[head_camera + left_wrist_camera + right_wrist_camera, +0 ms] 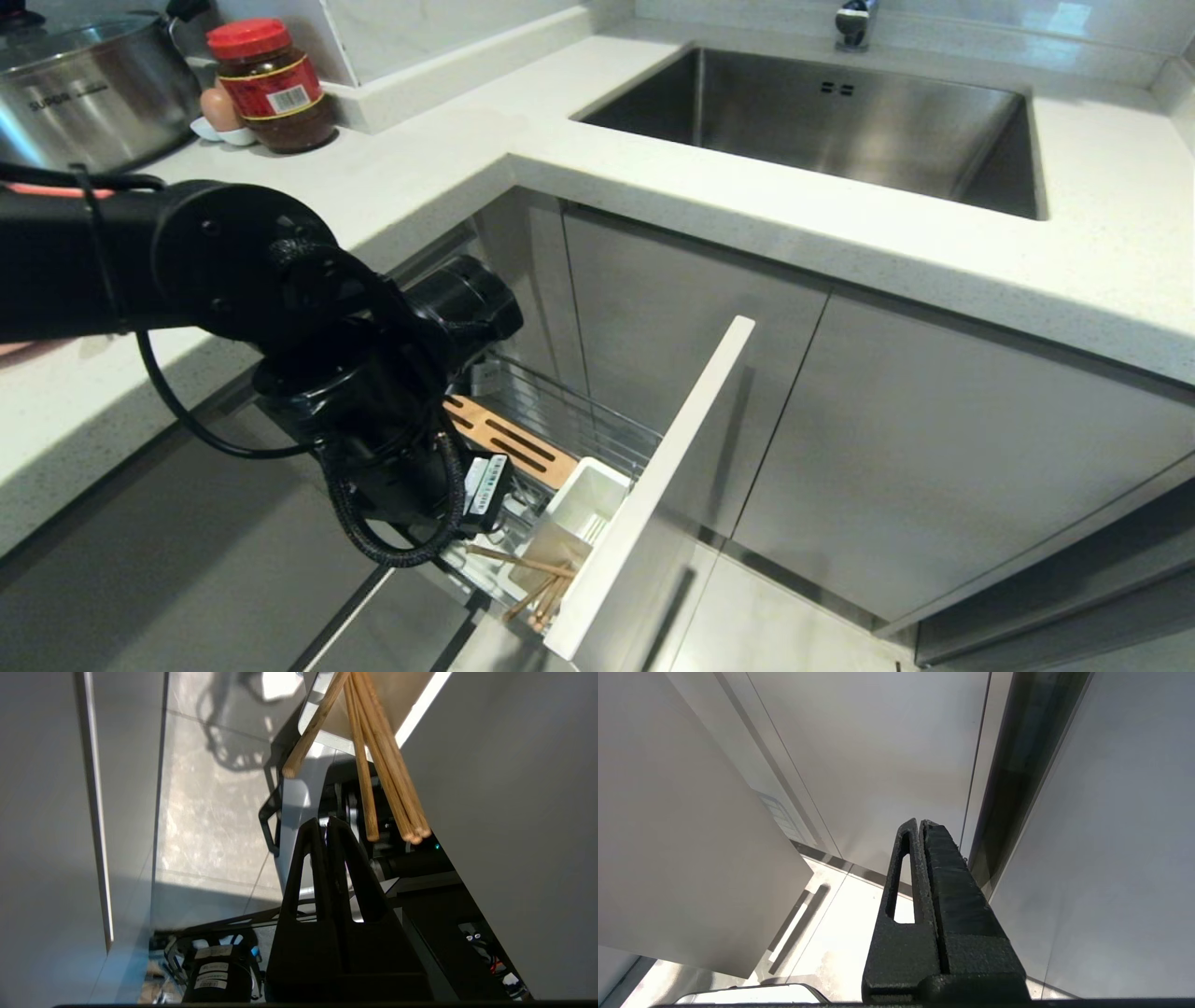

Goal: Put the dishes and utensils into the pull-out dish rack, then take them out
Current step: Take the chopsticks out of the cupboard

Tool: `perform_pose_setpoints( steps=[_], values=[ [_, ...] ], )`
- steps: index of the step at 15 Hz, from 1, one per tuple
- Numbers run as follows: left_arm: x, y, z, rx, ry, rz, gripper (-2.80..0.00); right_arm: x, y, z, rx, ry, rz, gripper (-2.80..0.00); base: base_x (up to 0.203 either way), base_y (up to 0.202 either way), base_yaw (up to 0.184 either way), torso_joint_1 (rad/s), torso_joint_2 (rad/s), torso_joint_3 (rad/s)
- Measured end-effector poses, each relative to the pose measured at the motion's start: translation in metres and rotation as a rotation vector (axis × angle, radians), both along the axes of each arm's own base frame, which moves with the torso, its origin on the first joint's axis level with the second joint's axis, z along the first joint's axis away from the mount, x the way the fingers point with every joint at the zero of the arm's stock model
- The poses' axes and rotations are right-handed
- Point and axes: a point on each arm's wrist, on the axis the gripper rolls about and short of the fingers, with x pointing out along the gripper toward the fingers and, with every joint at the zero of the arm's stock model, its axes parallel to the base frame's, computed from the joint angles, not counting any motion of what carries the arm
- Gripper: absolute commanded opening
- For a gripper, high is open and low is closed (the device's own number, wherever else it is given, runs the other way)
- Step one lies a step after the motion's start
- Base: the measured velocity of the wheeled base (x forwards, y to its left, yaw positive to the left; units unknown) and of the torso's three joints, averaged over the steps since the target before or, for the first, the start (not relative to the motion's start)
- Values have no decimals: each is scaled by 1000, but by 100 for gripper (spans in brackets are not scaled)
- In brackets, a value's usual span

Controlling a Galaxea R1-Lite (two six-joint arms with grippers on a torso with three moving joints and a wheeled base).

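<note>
Chopsticks [537,583]: you see them in the front corner of the pull-out dish rack [560,420], leaning, ends fanned outward.
Left gripper [324,823]: fingers pressed together, empty, near the chopstick ends.
Right gripper [920,823]: fingers together, parked.

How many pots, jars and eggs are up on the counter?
Big lidded shiny steel pot: 1
Brown glass jar with red lid: 1
Brown egg: 1 in view
Total: 3
</note>
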Motion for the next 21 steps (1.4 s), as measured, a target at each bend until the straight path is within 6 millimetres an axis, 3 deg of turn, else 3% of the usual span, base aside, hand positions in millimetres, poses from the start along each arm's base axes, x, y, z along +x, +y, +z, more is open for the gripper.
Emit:
perform_pose_setpoints(
  steps=[2, 3, 14, 21],
  values=[
    [4, -2, -9, 20, 28, 2, -280, 0, 0, 0, 0, 0, 0, -280, 0, 0, 0, 0, 0, 0],
    [6, -2, -13, 31, 41, -4, 0, 0, 0, 0, 0, 1, 0, -280, 0, 0, 0, 0, 0, 0],
    [36, -2, -54, 112, 169, -10, 0, 0, 0, 0, 0, 1, 0, -280, 0, 0, 0, 0, 0, 0],
    [55, -4, -78, 63, 306, -35, 0, 0, 0, 0, 0, 0, 0, -280, 0, 0, 0, 0, 0, 0]
  ],
)
